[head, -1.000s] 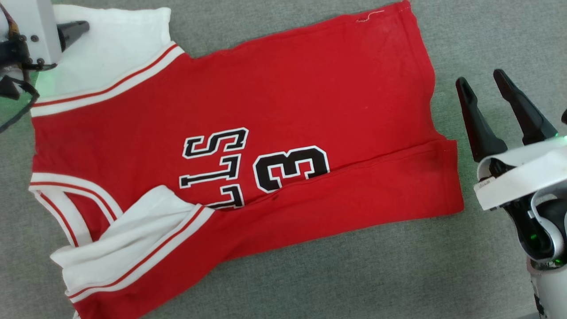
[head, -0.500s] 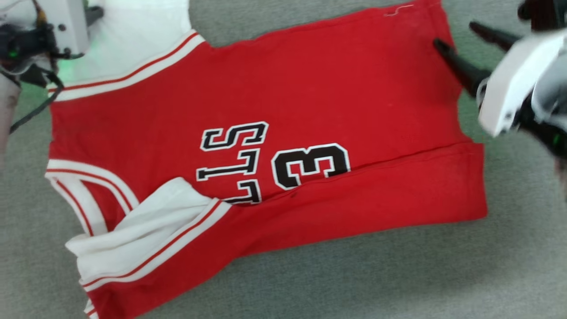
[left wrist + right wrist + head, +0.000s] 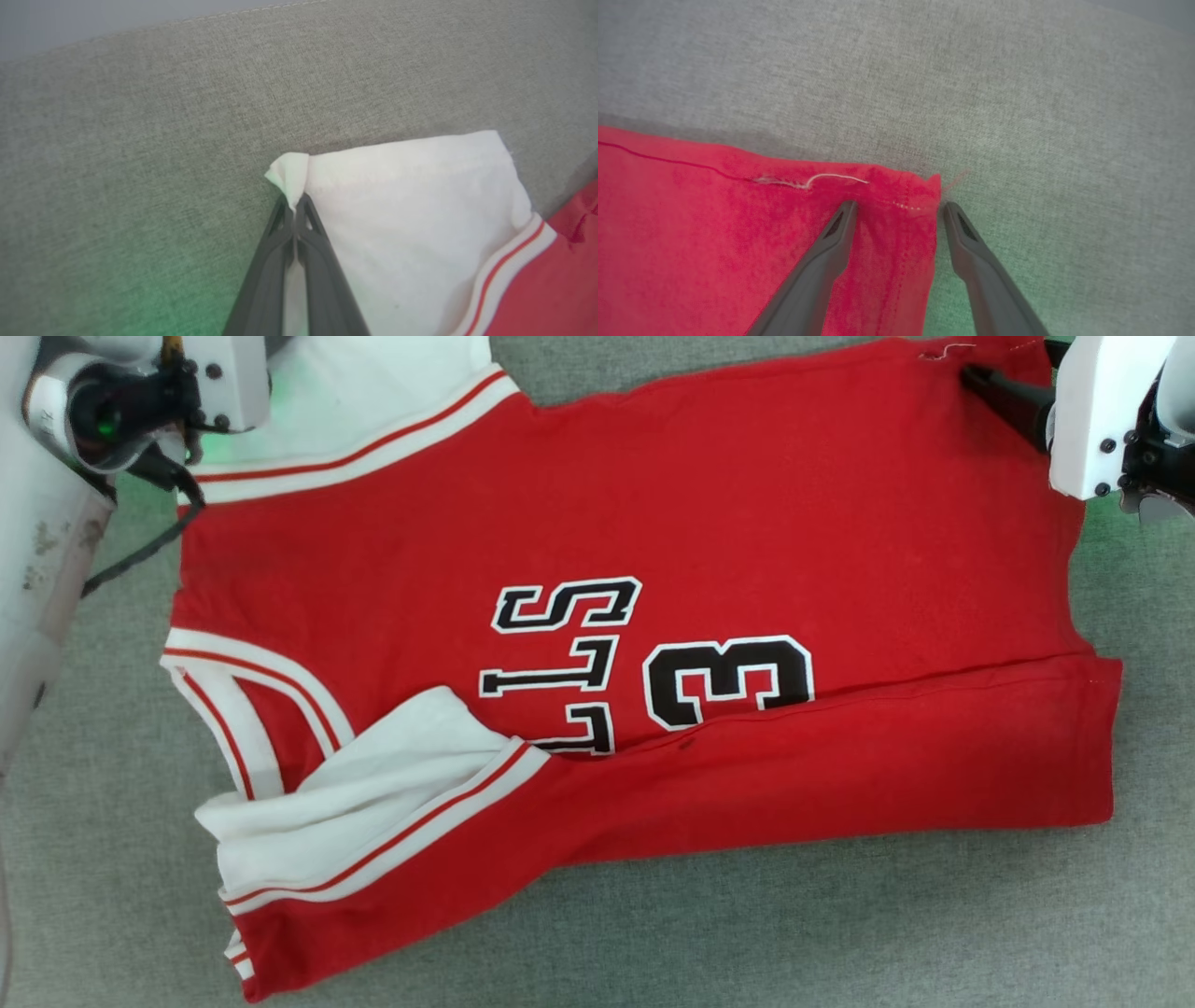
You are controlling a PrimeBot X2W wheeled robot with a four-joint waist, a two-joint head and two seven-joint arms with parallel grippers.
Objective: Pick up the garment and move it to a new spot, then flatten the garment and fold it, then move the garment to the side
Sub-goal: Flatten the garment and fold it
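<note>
The garment (image 3: 653, 523), a red jersey with white sleeves and black-and-white lettering, lies spread flat on the grey cloth surface, its near long edge folded over. In the left wrist view my left gripper (image 3: 295, 207) is shut on the pinched corner of the white sleeve (image 3: 420, 210). That arm's pale housing (image 3: 229, 378) sits over this sleeve at the head view's top left. My right gripper (image 3: 899, 207) is open, low over the garment's far hem corner (image 3: 920, 191), with one finger on the red cloth and the other on the grey surface beside it. One of its dark fingers (image 3: 1004, 392) shows at top right.
The grey fabric surface (image 3: 747, 915) runs all around the garment. Its far seam edge (image 3: 187, 21) shows in the left wrist view. A black cable (image 3: 140, 551) hangs from the left arm beside the garment's shoulder.
The head camera has shifted, sliding the picture rightward. My left gripper has shut on the sleeve corner. My right gripper has travelled from the near right up to the far hem corner.
</note>
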